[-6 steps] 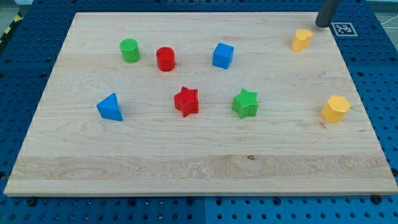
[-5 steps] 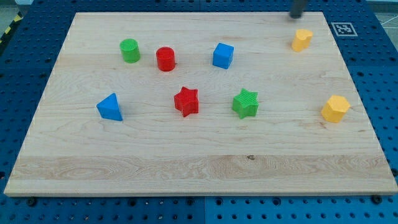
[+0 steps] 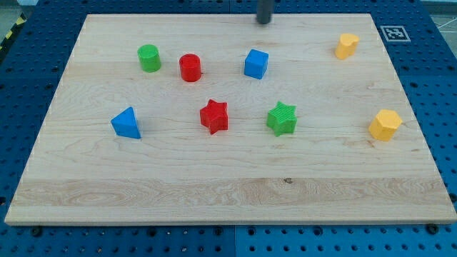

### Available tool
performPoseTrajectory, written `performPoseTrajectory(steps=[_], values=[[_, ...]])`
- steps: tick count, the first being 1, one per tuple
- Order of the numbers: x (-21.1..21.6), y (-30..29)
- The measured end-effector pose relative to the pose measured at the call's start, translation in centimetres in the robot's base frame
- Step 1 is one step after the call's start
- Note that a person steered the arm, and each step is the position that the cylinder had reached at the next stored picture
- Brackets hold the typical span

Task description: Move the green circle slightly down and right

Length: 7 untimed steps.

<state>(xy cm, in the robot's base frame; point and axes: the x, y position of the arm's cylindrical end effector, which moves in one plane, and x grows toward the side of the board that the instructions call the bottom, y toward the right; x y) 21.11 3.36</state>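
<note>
Reading off the single camera view, one line per item:
tip: my tip (image 3: 263,21) sits at the far edge of the board, right of centre, touching no block; nearest block is the blue cube, just nearer than the tip and a bit left of it.
claw: this arm has none, only the straight dark rod, so I see nothing to be apart, together or clamped.
green circle (image 3: 148,58): far-left part of the board, upright, free on all sides, well left of the tip.
red circle (image 3: 190,68): just right of the green circle and slightly nearer, a clear gap between them.
blue cube (image 3: 255,63): right of the red circle, about the same depth.
red star (image 3: 213,116): mid-board, nearer than the red circle.
green star (image 3: 282,118): right of the red star, apart from it, nearer than the blue cube.
blue triangle (image 3: 126,123): left side, nearer than the green circle, well apart from it.
yellow block, far (image 3: 346,46): far-right corner area; shape I cannot tell for sure.
yellow block, right (image 3: 385,125): by the right edge at mid-depth, looks faceted.
board (image 3: 214,193): light wood, lying on a blue perforated table (image 3: 21,86).
marker (image 3: 393,32): black-and-white tag just off the board's far-right corner.
</note>
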Motion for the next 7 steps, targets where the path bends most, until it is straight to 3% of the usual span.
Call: performPoseTrajectory(steps=[3, 4, 5, 6, 7], values=[[1.5, -8.2], [1.5, -8.3], [5.7, -12.3], [6.6, -14.9], [11.9, -21.7]])
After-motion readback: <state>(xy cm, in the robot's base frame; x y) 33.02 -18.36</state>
